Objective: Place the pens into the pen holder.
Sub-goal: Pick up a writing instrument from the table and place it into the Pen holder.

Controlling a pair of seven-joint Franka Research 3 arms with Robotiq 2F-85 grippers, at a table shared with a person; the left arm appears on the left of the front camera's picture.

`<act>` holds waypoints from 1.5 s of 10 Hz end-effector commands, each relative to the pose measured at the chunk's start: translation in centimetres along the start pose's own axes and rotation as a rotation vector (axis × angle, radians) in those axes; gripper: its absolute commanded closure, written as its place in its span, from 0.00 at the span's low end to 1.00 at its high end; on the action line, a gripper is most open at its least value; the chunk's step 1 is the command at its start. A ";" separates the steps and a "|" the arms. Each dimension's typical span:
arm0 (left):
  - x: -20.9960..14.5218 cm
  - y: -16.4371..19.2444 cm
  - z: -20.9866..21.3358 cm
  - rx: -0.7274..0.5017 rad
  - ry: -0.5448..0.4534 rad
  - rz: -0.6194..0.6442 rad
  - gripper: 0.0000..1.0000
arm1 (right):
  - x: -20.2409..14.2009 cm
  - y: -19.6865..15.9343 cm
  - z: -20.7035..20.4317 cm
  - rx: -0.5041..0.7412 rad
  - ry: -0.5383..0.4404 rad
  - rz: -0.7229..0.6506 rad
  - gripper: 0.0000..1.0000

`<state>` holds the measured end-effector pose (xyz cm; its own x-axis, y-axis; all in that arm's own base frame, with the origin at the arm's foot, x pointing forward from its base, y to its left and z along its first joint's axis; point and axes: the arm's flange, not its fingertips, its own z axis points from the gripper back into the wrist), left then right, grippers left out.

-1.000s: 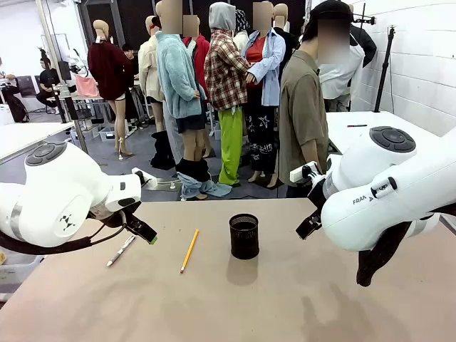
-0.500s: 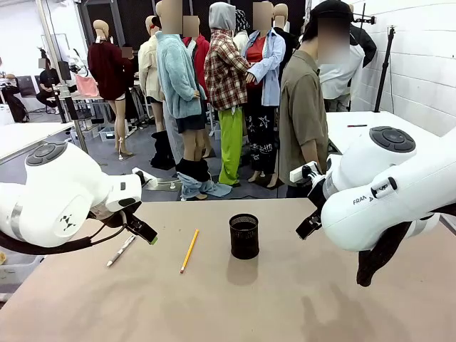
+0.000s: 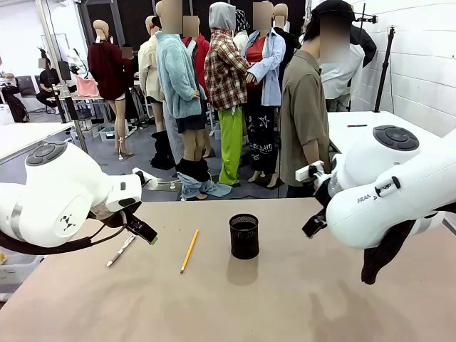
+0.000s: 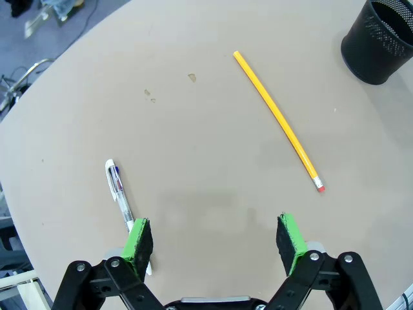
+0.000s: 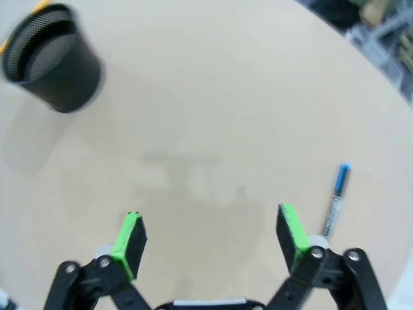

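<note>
- Now the holder (image 3: 244, 236) stands upright mid-table between the two arms, and no pen shows in it.
- Left gripper (image 4: 216, 242): jaws spread wide with nothing between them, hovering above the table (image 4: 213, 129).
- Silver pen (image 4: 119, 194) lies flat by that gripper's left pad, a middle stretch hidden behind the pad (touching or not, cannot tell). Its long axis runs roughly along the fingers, not across them, so I judge a grasp wants a sidestep and a wrist turn.
- Pencil (image 4: 277, 120) lies farther ahead on a slant, eraser end nearest the gripper, between silver pen and holder and touching neither.
- Right gripper (image 5: 208, 242): likewise spread and empty. Dark pen (image 5: 335, 200) lies just outside its right pad, blue end away, axis also along the fingers.
- Left arm is nearer the silver pen and pencil, right arm (image 3: 385, 199) nearer the dark pen.
- Writing: part of the maker's name, "FRA…", shows on the right arm. No print on the pens is readable.
</note>
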<state>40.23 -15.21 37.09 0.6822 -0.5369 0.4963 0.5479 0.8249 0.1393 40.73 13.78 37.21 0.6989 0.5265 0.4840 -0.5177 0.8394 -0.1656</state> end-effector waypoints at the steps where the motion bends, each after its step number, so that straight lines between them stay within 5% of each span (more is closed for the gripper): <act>1: 0.0 0.1 0.0 0.000 -0.001 0.003 0.00 | 1.1 -2.8 -1.3 -0.093 0.123 -0.100 0.00; 6: 0.0 0.1 0.0 0.000 -0.001 0.003 0.00 | 2.5 -12.0 -7.3 -0.114 0.336 -0.203 0.00; 12: 0.0 0.1 0.0 0.000 -0.001 0.003 0.00 | 1.4 -14.4 -11.7 -0.059 0.455 -0.252 0.00; 15: 0.0 0.1 0.0 0.000 -0.001 0.003 0.00 | 0.9 -14.6 -11.9 -0.002 0.487 -0.234 0.52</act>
<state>40.23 -15.24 37.06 0.6822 -0.5376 0.4955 0.5483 0.8245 0.1397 54.26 3.94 29.87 0.9448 0.3153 0.0895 -0.3033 0.9445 -0.1261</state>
